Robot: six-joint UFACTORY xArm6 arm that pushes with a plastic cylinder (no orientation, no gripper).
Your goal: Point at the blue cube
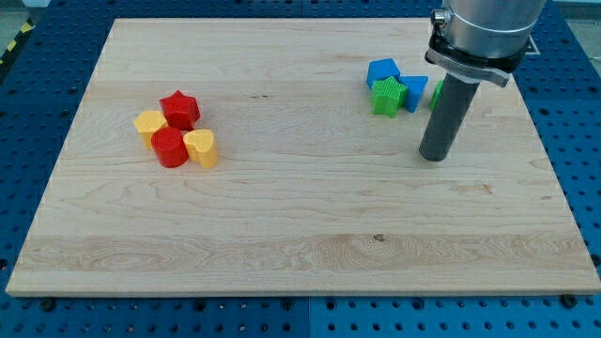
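Two blue blocks sit close together, the blue cube point(381, 70) at ten o'clock from my tip point(432, 157), a jawless end effector holding nothing.

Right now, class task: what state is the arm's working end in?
No claw: my tip holds nothing, resting on the board toward the view's bottom-right of the blue cube, not touching.

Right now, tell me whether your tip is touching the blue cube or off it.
Off it. My tip rests on bare board, toward the view's bottom right of the blue cube, with a visible gap.
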